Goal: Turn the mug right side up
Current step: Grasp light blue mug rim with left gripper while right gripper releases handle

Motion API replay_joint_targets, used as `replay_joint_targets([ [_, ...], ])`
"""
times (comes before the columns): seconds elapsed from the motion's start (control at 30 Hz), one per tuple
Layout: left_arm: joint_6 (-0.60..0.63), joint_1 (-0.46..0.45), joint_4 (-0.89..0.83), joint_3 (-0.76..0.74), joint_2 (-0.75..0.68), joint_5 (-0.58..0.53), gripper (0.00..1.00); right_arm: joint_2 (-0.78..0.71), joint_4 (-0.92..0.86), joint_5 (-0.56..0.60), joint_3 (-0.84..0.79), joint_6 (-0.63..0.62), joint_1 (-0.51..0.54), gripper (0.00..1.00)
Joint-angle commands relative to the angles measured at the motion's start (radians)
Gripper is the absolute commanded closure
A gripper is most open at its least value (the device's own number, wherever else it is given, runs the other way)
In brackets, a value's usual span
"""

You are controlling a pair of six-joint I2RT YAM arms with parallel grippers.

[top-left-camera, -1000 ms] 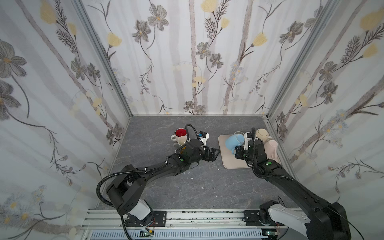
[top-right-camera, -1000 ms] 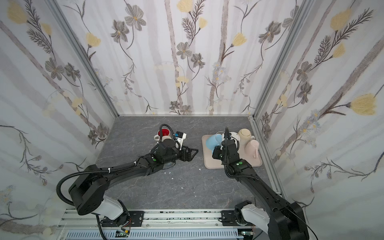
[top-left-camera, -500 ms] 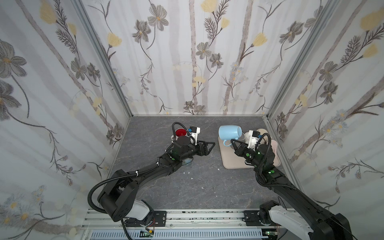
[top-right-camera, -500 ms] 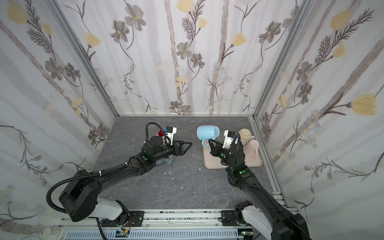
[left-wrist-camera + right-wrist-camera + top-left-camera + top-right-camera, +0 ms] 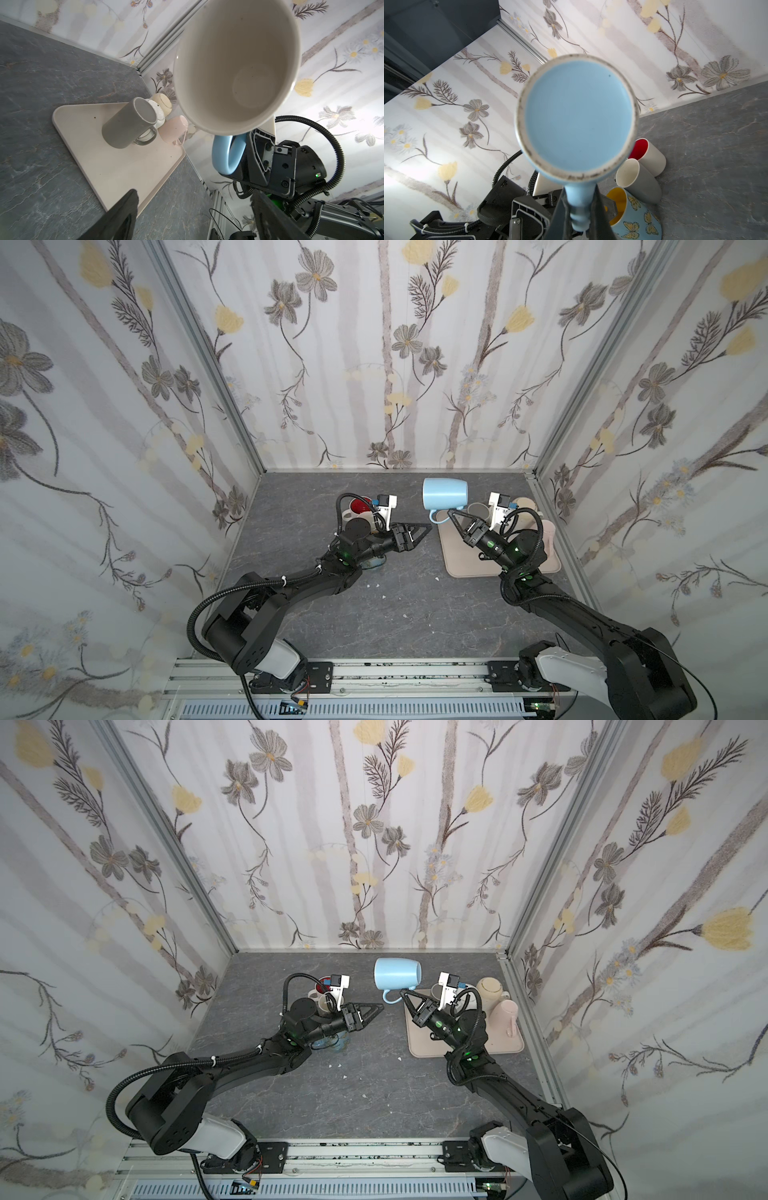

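Mug (image 5: 444, 493) is in the air, lifted off the table (image 5: 374, 614), and it lies on its side; I go from the near side to the far.

Nearest are the two arms, which reach in from the front toward the middle. The left gripper (image 5: 426, 527) is wide open and holds nothing; its tips point at the mug, near to it but apart. The right gripper (image 5: 452, 514) is closed tight on the handle (image 5: 220, 158), which sits on the lower, near side of the mug; so the mug is just beyond and above these fingertips, carried by the handle alone.

Its long axis is about level and runs across the cell, left to right. The mouth looks to the left arm, since the left wrist view sees straight into the cream inside; the base (image 5: 579, 118) looks to the right wrist, whose view shows it blue with a rough ring.

The mug hangs close to the far left corner of the tray (image 5: 465, 568), between the tray and the cups (image 5: 359, 506) at the left. Farther, on the tray, a grey mug (image 5: 128, 122) stands mouth down.

I think the coming move is a quarter turn which brings the mouth up and the base down. The right arm has the hold, so its wrist can do it; or the left gripper, which faces the mouth, can take the body. The grip on the handle is narrow; the mug may swing in it.
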Motion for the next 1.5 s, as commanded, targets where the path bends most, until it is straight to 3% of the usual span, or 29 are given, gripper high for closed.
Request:
replay_joint_targets([
  [0.0, -0.008, 0.001, 0.067, 0.036, 0.005, 0.057, 0.16, 0.019, 0.231, -0.04, 0.011, 0.048, 0.01, 1.0],
  [0.2, -0.025, 0.003, 0.105, 0.079, 0.021, 0.104, 0.27, 0.05, 0.302, -0.059, 0.01, 0.058, 0.027, 1.0],
  [0.43, -0.126, 0.013, 0.286, 0.097, 0.076, 0.175, 0.64, 0.077, 0.341, -0.083, 0.017, 0.07, 0.029, 1.0],
  [0.5, -0.149, 0.016, 0.325, 0.096, 0.085, 0.181, 0.71, 0.081, 0.339, -0.09, 0.018, 0.067, 0.029, 1.0],
  [0.63, -0.162, 0.017, 0.342, 0.102, 0.095, 0.199, 0.73, 0.082, 0.325, -0.102, 0.019, 0.053, 0.029, 1.0],
  [0.67, -0.16, 0.017, 0.339, 0.105, 0.095, 0.201, 0.77, 0.082, 0.321, -0.104, 0.019, 0.05, 0.028, 1.0],
  [0.73, -0.155, 0.019, 0.329, 0.111, 0.097, 0.209, 0.98, 0.082, 0.313, -0.106, 0.018, 0.042, 0.029, 1.0],
  [0.8, -0.14, 0.021, 0.306, 0.115, 0.092, 0.211, 1.0, 0.079, 0.301, -0.103, 0.019, 0.032, 0.028, 1.0],
  [1.0, 0.044, 0.031, 0.05, 0.162, 0.031, 0.212, 1.0, 0.035, 0.146, -0.077, 0.048, -0.069, 0.027, 0.81],
  [1.23, 0.369, 0.031, -0.416, 0.305, -0.034, 0.136, 1.0, -0.092, -0.139, 0.044, 0.068, -0.263, 0.025, 0.42],
  [1.47, 0.695, 0.032, -0.805, 0.507, -0.034, -0.036, 1.0, -0.218, -0.432, 0.173, 0.117, -0.458, 0.026, 0.31],
])
